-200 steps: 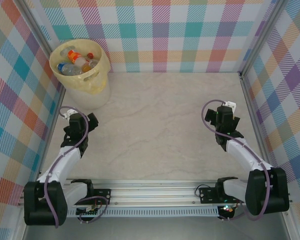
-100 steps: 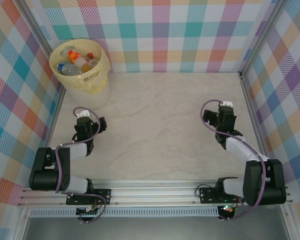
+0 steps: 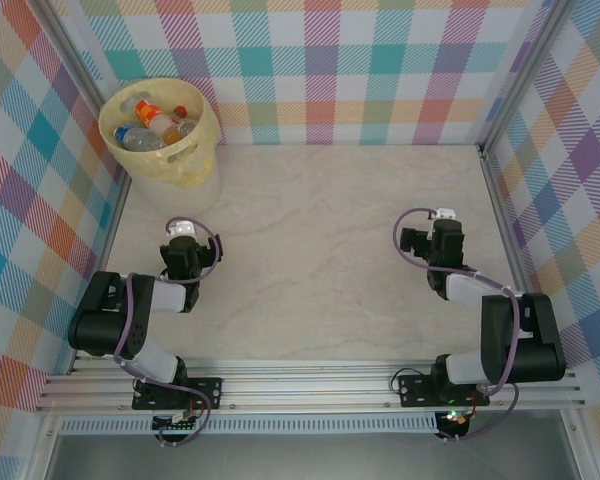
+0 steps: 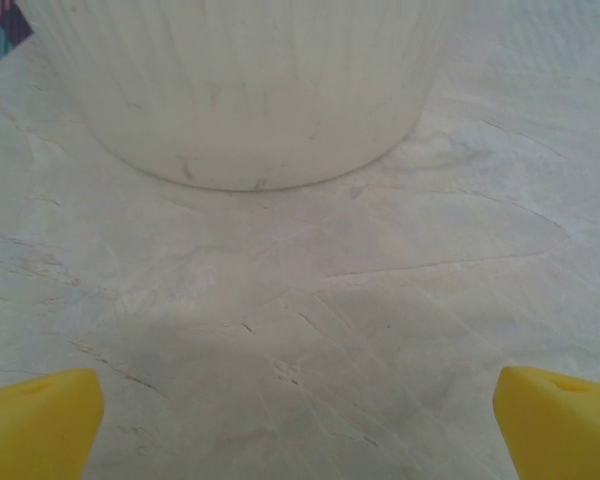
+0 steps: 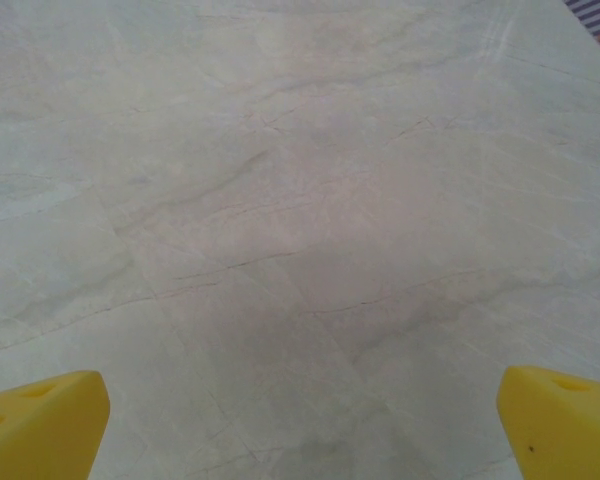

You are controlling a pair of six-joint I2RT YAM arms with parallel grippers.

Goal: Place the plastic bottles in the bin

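1. The plastic bottles lie heaped inside the bin, which stands at the far left corner of the bench, close to the checked walls.
2. Every bottle I can find is in that heap, so I judge the task done or nearly so.
3. The left gripper is released, its yellow fingertips spread wide with nothing between them. It sits low over the bench and faces the foot of the bin.
4. The right gripper is likewise spread and holds nothing. It hangs over bare marble on the right side, well apart from the bin.
5. Handling, as a judgement: such bottles are light and thin-walled, so they give under a squeeze, and a hard pinch would crush them further. Their clear sides look slick, and a round one lying down would roll.
6. The best hold is probably across the labelled middle of the body. The shoulder just below the cap is another choice, since the plastic is stiffer there.
7. The bin looks stiff but light, so a knock on its rim could shift or tip it.
8. Count: one bin, two arms and two grippers.
9. About five bottles can be told apart on top of the heap, with red, blue and pale caps and orange labels. Any lying beneath are hidden, so I cannot give the full number.
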